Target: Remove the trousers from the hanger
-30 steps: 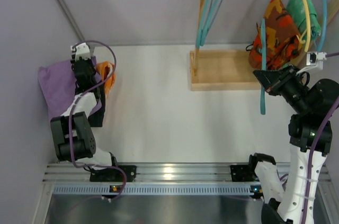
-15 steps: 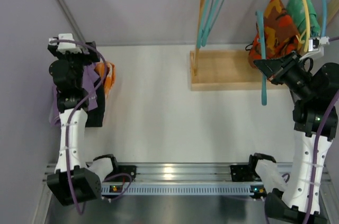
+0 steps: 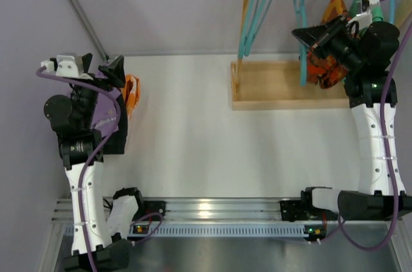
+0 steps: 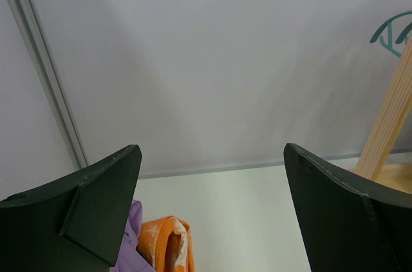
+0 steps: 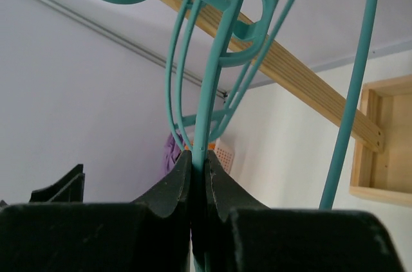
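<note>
Left tool gapes wide, empty, over the purple trousers heaped at nine o'clock on the bench. Right tool pinches a teal hanger at two o'clock, beside the hanging patterned trousers.

- Top view: lighting was bright, even and diffuse. The white table top was evenly exposed, and shadows on it were faint and soft-edged.
- Top view: a small glare patch was recorded on the silver metal rail at the near edge.
- Left wrist view: the pale grey wall graded gently, brighter towards the lower middle. The black fingers of the left gripper were underexposed and showed little surface detail.
- Right wrist view: the black fingers of the right gripper, close to the lens, were dark and soft. The teal plastic hanger stood sharp against the bright wall.
</note>
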`<state>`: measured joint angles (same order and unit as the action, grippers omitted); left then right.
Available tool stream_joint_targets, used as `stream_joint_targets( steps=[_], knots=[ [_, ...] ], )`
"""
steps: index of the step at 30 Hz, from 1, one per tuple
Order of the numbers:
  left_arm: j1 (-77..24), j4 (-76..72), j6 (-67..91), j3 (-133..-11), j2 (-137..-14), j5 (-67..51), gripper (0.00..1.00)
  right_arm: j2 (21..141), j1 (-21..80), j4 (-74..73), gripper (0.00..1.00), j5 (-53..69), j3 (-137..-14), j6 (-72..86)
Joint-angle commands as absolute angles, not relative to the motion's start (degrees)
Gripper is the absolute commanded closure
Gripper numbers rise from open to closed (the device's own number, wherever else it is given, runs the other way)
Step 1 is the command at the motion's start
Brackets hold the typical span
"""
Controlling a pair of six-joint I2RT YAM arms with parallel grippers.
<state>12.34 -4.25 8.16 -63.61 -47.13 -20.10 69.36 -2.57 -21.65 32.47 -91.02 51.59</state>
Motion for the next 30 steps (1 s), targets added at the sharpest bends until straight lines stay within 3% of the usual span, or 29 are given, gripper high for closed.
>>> stream_joint_targets(
  steps=[1, 5, 17, 30],
  knots=[
    [12.4, -1.4, 10.0, -66.0, -45.4, -21.6, 0.01, 73.1, 1.9, -18.0, 1.00, 24.8, -98.4, 51.2],
    [12.4, -0.4, 9.8, -65.5, -43.6, -21.1, 0.01, 75.2, 4.1, -17.2, 1.00, 18.7, -102.3, 51.3],
    [12.4, 2.3, 14.7, -65.2, -42.5, -21.1, 0.01, 88.0, 4.9, -15.6, 1.00, 18.7, -112.5, 49.0],
    [12.5, 3.3, 13.5, -64.0, -41.1, -20.4, 0.01, 92.4, 8.3, -11.3, 1.00, 20.7, -112.9, 47.1]
  ],
)
